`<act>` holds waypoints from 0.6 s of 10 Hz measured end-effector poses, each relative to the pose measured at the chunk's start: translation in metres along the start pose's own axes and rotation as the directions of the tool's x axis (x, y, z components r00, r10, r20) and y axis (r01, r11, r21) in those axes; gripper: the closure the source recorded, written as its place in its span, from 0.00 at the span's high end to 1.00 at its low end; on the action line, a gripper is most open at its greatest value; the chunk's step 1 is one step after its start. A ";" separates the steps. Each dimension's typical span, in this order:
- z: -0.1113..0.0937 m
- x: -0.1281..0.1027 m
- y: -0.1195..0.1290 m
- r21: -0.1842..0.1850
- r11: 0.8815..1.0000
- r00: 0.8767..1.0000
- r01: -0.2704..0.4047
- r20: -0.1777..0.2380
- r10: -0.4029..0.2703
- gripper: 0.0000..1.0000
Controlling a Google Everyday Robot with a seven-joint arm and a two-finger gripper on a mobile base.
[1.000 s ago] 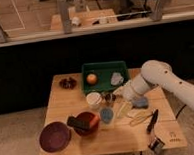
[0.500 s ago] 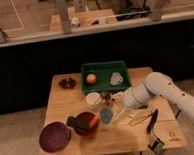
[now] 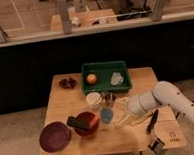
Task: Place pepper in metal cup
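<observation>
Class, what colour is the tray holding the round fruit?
Green; the tray shows best in the camera view. The gripper hangs beside the metal cup.

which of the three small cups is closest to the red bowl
The blue cup, right beside the red bowl; the white cup and metal cup stand farther back. The gripper is just right of the metal cup.

The arm [image 3: 164, 95] is sinking toward the table [image 3: 62, 104]. A second ago its white elbow was standing level with the right front corner of the green tray [image 3: 105, 65]. Now it is lying lower and further right, clear of the tray's front edge. The gripper [image 3: 121, 108] has barely moved, staying close to the metal cup [image 3: 110, 97]. It is now hanging just right of that cup, near the blue cup [image 3: 107, 115].
</observation>
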 end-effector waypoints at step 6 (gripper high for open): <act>-0.001 0.013 0.009 0.080 0.996 0.987 -0.046 0.158 0.033 0.80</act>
